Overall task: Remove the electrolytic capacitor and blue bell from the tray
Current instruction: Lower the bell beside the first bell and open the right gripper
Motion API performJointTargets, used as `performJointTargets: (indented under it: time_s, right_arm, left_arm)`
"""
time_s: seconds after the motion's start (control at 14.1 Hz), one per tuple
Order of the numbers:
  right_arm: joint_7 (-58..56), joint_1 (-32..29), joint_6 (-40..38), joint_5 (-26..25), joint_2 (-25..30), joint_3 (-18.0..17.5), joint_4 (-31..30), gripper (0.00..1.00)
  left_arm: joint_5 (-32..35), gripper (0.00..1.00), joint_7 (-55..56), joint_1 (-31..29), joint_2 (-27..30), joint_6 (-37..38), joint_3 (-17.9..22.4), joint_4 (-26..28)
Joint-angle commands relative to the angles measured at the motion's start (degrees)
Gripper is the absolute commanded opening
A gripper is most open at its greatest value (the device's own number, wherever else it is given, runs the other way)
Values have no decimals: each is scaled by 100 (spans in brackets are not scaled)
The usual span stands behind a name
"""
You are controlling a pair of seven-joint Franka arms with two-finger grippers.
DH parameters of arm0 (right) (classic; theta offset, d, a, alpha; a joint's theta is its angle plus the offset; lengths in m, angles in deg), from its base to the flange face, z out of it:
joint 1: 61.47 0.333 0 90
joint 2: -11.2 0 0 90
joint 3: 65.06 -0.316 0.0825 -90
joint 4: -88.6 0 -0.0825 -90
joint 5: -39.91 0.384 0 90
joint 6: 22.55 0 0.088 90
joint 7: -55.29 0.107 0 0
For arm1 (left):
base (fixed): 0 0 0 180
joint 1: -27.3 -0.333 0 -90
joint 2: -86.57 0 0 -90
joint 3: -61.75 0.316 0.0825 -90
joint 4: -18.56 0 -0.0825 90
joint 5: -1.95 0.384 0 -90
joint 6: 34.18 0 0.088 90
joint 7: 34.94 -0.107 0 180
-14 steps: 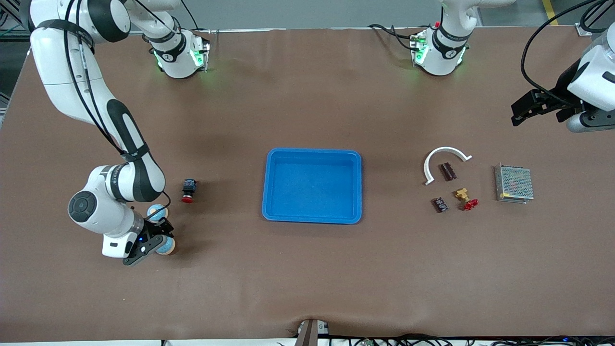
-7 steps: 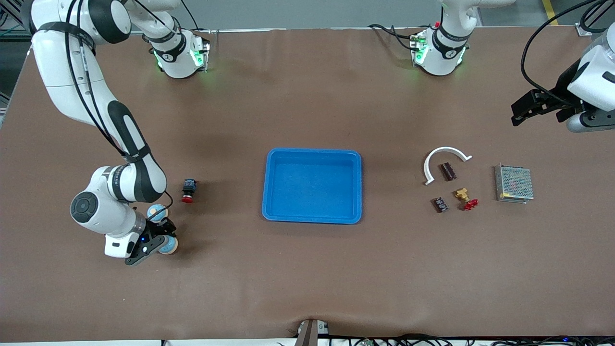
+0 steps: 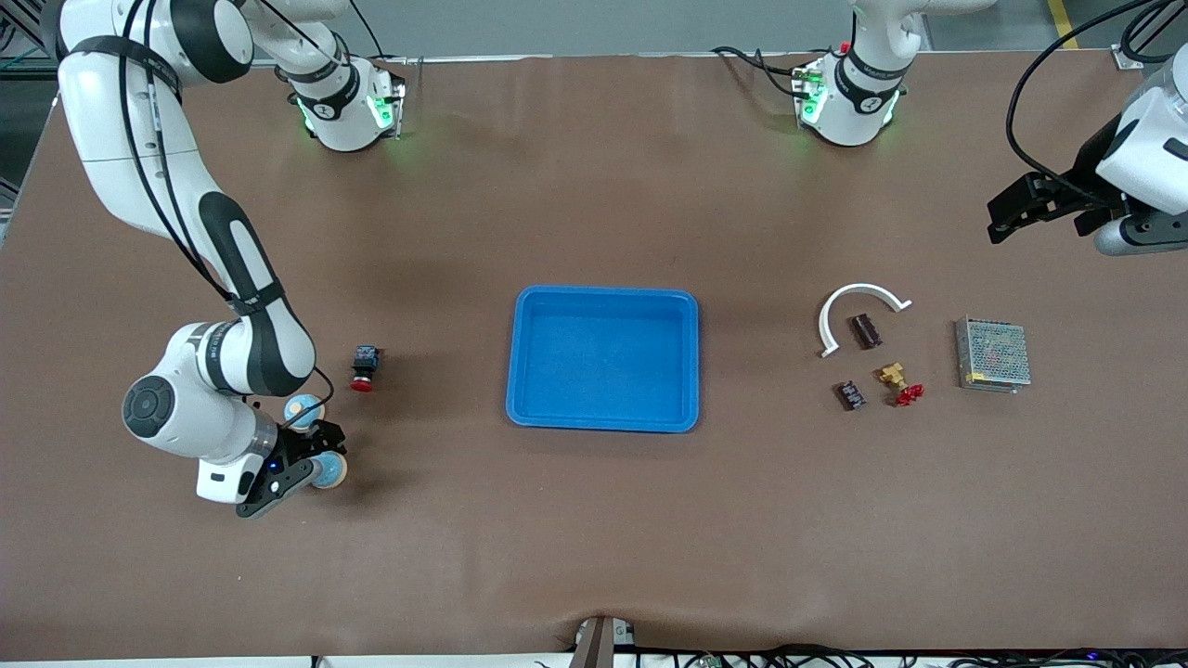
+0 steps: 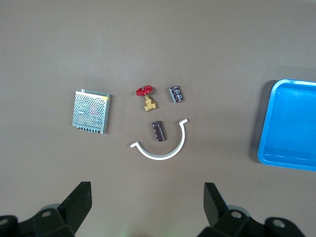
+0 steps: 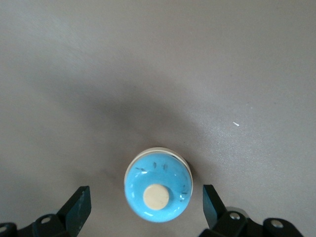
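Observation:
A light-blue bell (image 5: 157, 185) with a cream button on top rests on the brown table near the right arm's end. My right gripper (image 5: 146, 197) is open, one finger on each side of the bell and clear of it; in the front view the gripper (image 3: 311, 464) hangs low beside the bell (image 3: 332, 471). Two dark capacitors (image 3: 866, 330) (image 3: 850, 395) lie toward the left arm's end, seen again as capacitors (image 4: 158, 131) (image 4: 176, 94) in the left wrist view. My left gripper (image 3: 998, 221) waits open and empty, raised at that end. The blue tray (image 3: 603, 422) stands mid-table.
A second light-blue round piece (image 3: 302, 405) shows by the right wrist. A red push button (image 3: 363, 368) lies between it and the tray. Around the capacitors are a white curved piece (image 3: 840, 301), a brass valve with red handle (image 3: 898, 380) and a metal mesh box (image 3: 993, 353).
My right gripper has gone from shut on the bell to open, leaving the bell on the table, and its wrist shifted slightly. The left arm has not moved.

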Motion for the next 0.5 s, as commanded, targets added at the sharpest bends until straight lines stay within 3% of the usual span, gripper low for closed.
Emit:
performJointTargets:
  time_s: [0.0, 0.21, 0.43]
  right_arm:
    - [623, 105, -1229, 1, 204, -20, 609, 100]
    - [1458, 246, -2610, -157, 317, 16, 1304, 100]
    - [1908, 264, -3096, -351, 677, -19, 1393, 100]
  left_arm:
    - [-75, 100, -88, -27, -34, 118, 13, -118]
    - [-22, 100, -61, 34, -52, 109, 4, -127]
    - [-40, 100, -79, 17, -61, 109, -5, -127]
